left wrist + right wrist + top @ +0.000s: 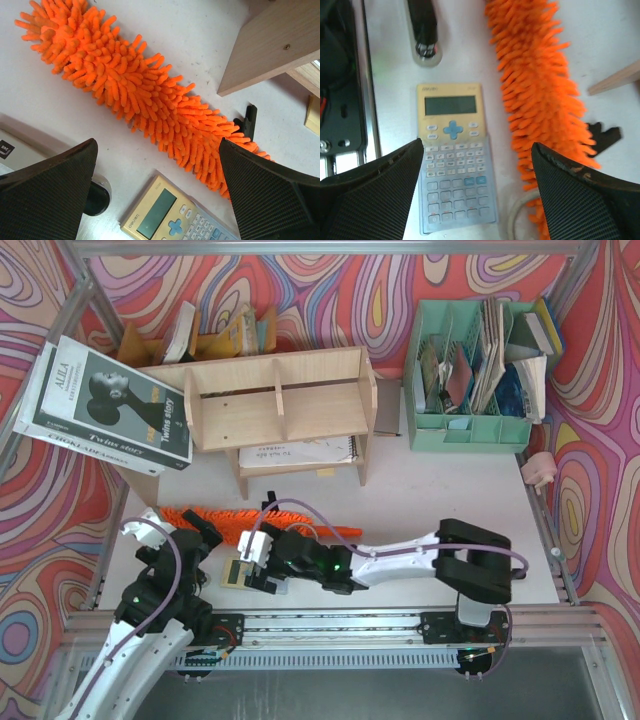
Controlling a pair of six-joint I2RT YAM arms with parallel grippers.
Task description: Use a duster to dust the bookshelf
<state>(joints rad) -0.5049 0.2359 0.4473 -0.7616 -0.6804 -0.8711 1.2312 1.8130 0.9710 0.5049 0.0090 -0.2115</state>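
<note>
left pincer (157,167) released, nothing between its fingers | right pincer (477,150) released, above calculator (454,165) | duster (140,95) flat on table (450,510), lower centre of top view, below bookshelf (280,400), just beyond both pincers, ungrasped | progress: judged at start; pickup and all dusting left
</note>
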